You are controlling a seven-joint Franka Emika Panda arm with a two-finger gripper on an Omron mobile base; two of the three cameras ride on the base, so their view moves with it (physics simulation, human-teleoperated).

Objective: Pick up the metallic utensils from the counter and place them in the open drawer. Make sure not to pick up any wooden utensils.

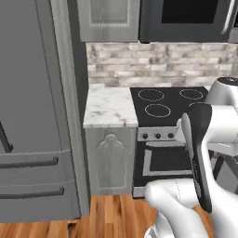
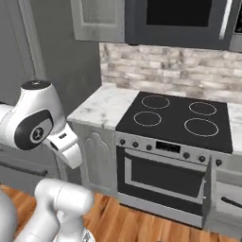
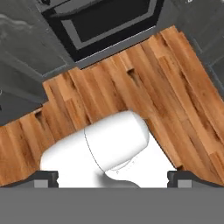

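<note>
Marble counter point(image 1: 109, 107) beside stove point(image 1: 169, 104); plank floor point(image 3: 144, 87).

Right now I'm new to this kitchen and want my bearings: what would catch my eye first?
Most striking is the black glass cooktop with four white ring burners, set between white marble counter sections, with a dark oven door below. Behind it runs a pale stone-brick backsplash. In the hand view the open end effector points down at warm orange wooden floorboards.
</note>
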